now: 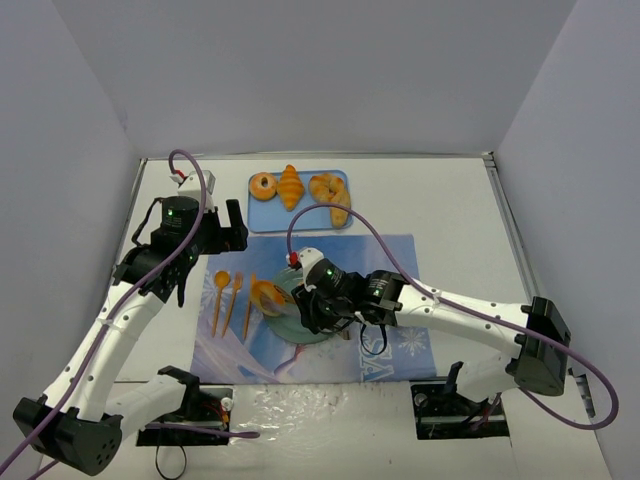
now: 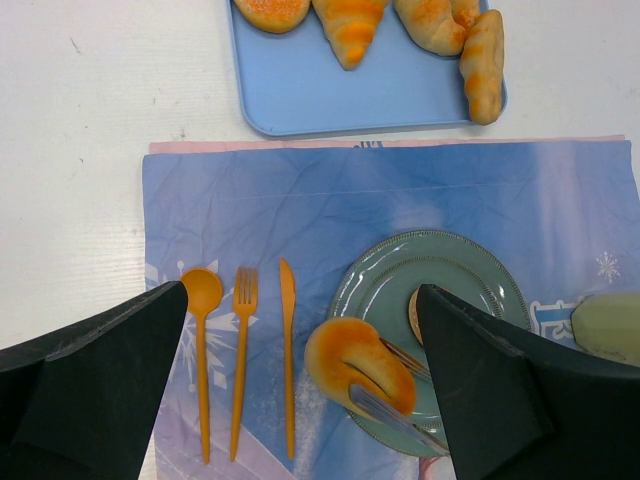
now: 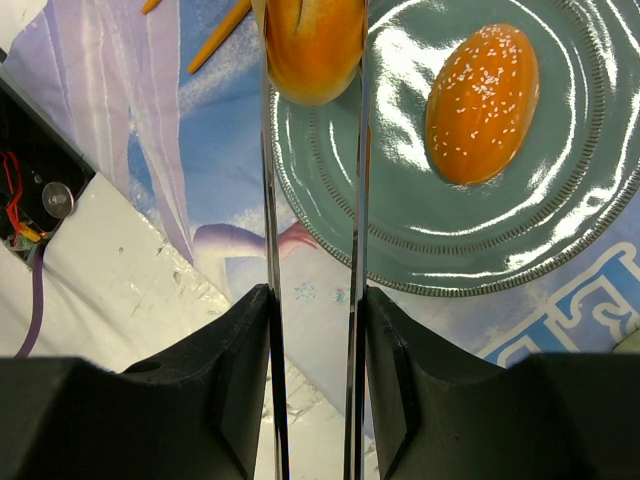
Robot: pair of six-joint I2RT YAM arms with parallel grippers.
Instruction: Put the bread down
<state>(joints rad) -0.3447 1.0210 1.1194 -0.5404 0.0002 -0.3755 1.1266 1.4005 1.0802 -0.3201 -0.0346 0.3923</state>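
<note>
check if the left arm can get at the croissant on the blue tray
Probably yes: the left gripper hangs open near the blue tray, and nothing lies between it and the croissant.

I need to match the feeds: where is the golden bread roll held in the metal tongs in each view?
Top external: golden split bread roll, centre-left, at the left rim of the round teal plate, right of the orange cutlery.
Left wrist: lower centre, pinched in the metal tongs over the plate's rim.
Right wrist: top centre, between the tong blades.
Shared landmark: the teal plate.
</note>
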